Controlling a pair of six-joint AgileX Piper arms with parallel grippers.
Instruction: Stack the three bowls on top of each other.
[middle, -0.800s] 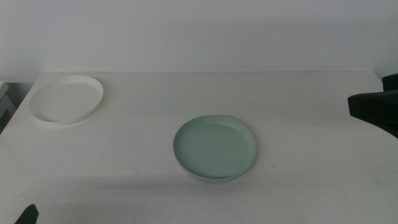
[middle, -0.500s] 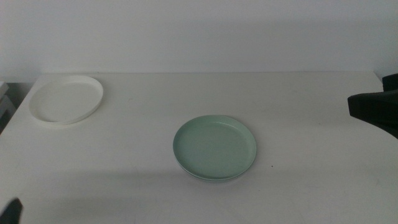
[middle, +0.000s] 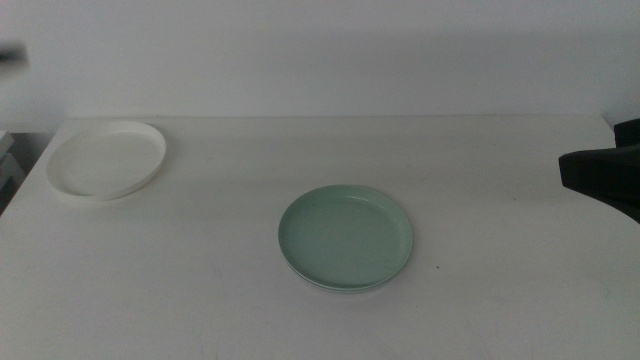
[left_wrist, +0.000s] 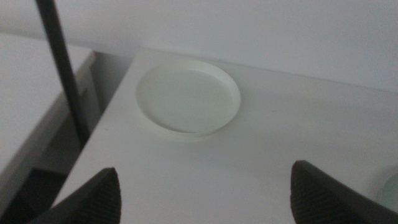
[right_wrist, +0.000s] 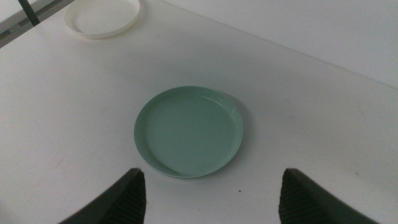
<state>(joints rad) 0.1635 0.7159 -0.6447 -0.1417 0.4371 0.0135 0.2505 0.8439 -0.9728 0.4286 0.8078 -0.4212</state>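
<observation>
The mint green bowl (middle: 346, 236) sits near the table's middle, also seen in the right wrist view (right_wrist: 188, 130). A paler rim (middle: 338, 290) peeks out under its near edge, so it seems to rest on the pale grey bowl. The white bowl (middle: 107, 160) lies alone at the far left corner and is seen ahead in the left wrist view (left_wrist: 188, 96). My right gripper (middle: 600, 175) hangs at the right edge, jaws open and wide (right_wrist: 211, 174), short of the green bowl. The left gripper (left_wrist: 205, 171) is open, facing the white bowl from a distance.
The table's left edge (left_wrist: 106, 118) drops off close beside the white bowl. A dark pole (left_wrist: 59, 62) stands just past that edge, with a lower surface (left_wrist: 31, 81) behind it. A white wall backs the table.
The left gripper's dark tip has left the bottom left corner of the middle view. A dark blur now shows at that view's upper left edge. The right gripper and the bowls have not moved.
</observation>
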